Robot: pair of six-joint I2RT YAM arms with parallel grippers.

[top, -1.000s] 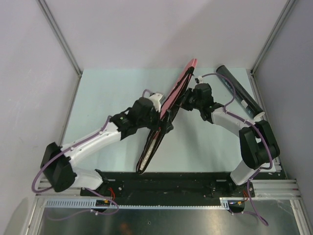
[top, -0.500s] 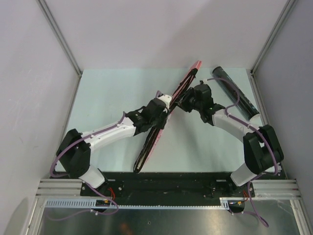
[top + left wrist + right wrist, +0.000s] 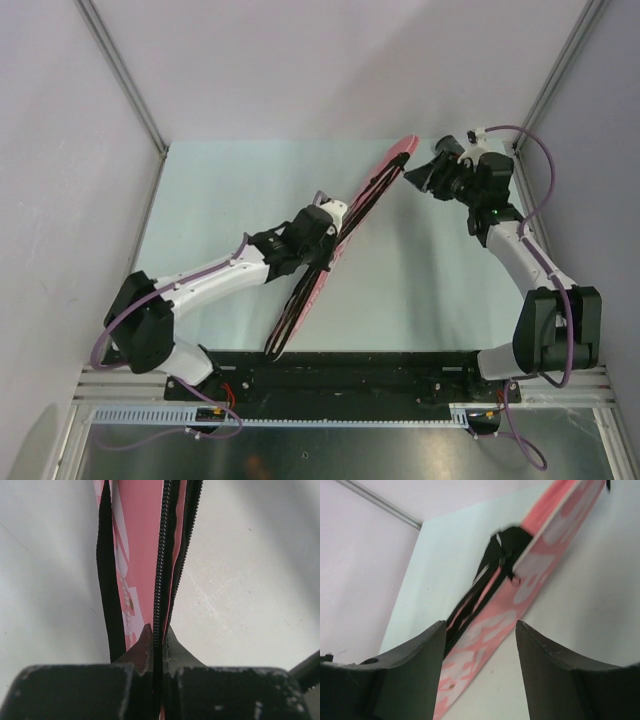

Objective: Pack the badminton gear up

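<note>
Gripping the pink racket cover (image 3: 385, 178) at its zip edge, the left fingers (image 3: 147, 645) are pinched tight on the seam, roughly midway along the cover's length. The cover stands on edge, running diagonally across the worktop (image 3: 220, 200) from the far right towards the near middle. The right fingers (image 3: 545, 660) stand spread apart just off the cover's far end, touching nothing.

Findings on progress:
- No racket lies loose on the worktop. It is judged to be inside the cover, though this cannot be confirmed.
- The zip (image 3: 161, 555) appears open along the stretch seen from the left wrist. It is not yet run fully to the end.
- The black strap (image 3: 485, 575) hangs loose beside the cover near its far end.
- The tube is in view at the far right, but shuttlecocks are not, so their status is undetermined.

Assessment: the racket stage looks near complete. Zip closure remains to be done, and the cover has yet to be laid flat.
</note>
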